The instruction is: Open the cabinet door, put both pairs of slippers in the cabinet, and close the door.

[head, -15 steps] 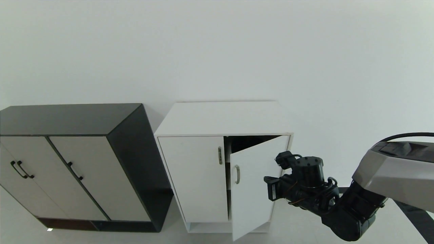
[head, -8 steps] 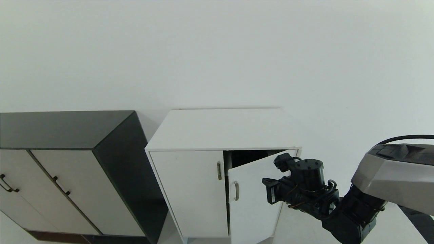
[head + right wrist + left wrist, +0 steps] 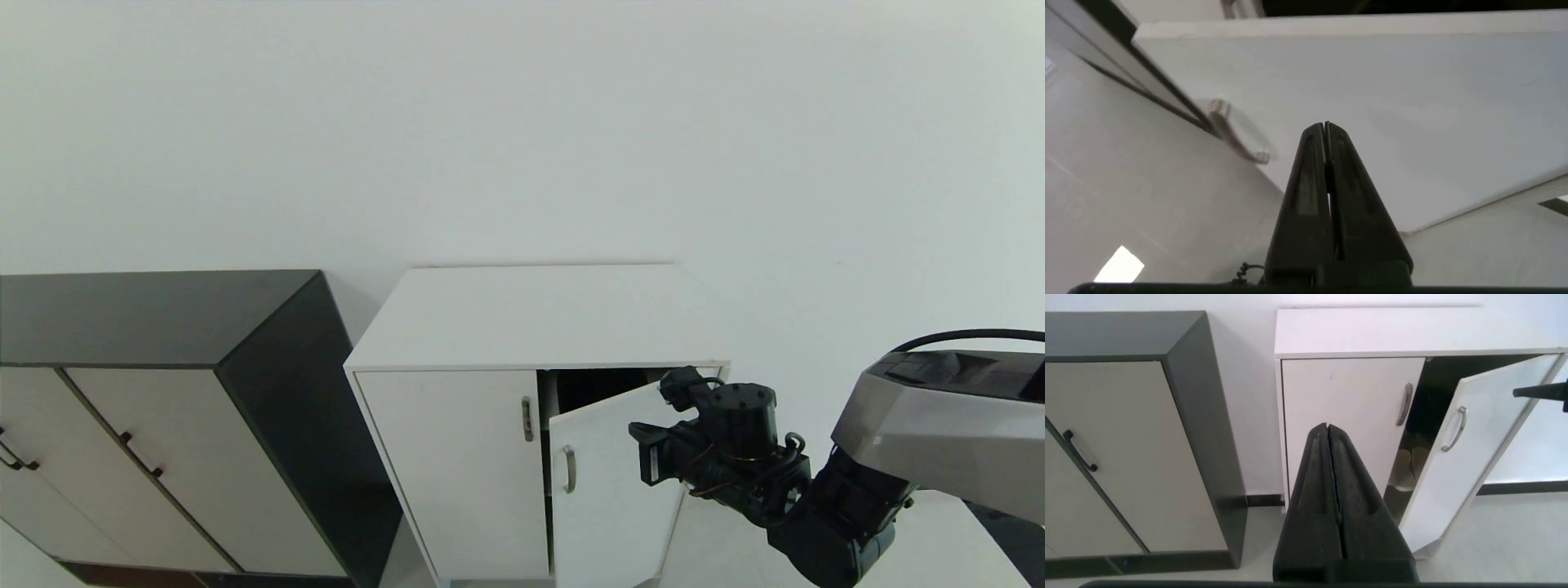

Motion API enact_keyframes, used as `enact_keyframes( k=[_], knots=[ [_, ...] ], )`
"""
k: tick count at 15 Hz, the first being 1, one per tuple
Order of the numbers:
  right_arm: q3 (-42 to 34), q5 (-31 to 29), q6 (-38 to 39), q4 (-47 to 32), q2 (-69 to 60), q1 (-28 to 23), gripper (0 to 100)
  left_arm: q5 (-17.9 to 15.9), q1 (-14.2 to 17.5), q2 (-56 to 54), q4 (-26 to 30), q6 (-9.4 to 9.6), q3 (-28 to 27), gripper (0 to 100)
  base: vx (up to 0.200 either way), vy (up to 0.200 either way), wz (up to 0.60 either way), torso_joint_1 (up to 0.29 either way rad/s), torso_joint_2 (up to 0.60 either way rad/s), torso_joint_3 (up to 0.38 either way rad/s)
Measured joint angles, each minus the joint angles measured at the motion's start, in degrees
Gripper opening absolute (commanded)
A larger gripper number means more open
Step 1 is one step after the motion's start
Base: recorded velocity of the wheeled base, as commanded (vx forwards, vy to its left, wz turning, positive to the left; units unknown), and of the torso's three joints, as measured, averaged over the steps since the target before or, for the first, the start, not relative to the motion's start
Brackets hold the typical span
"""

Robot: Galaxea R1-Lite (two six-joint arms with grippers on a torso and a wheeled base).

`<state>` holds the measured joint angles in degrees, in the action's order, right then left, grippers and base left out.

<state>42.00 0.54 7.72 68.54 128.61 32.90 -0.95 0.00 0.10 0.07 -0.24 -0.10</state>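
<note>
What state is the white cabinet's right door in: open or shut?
Partly open. The right door angles out from the white cabinet, with dark interior showing above it; the left door sits flush.

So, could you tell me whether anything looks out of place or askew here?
Only the right door of the white cabinet stands partly open, its left door shut; slippers sit inside. Nothing looks spilled or damaged.

My right arm [image 3: 824, 510] reaches forward and low, its wrist [image 3: 735, 441] bent just behind the right jaws, which are pressed flat together with no gap between them. The left jaws are likewise closed tight and point straight ahead.
</note>
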Motion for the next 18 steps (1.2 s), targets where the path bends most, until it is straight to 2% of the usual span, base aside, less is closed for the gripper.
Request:
enact_keyframes(
  k=[18],
  knots=[
    [8.77, -0.40, 0.11, 0.00, 7.80, -4.52, 0, -0.02, 0.00, 0.00, -0.02, 0.09, 0.00, 0, 0.000, 0.000, 0.00, 0.000, 0.00, 0.000]
  ],
)
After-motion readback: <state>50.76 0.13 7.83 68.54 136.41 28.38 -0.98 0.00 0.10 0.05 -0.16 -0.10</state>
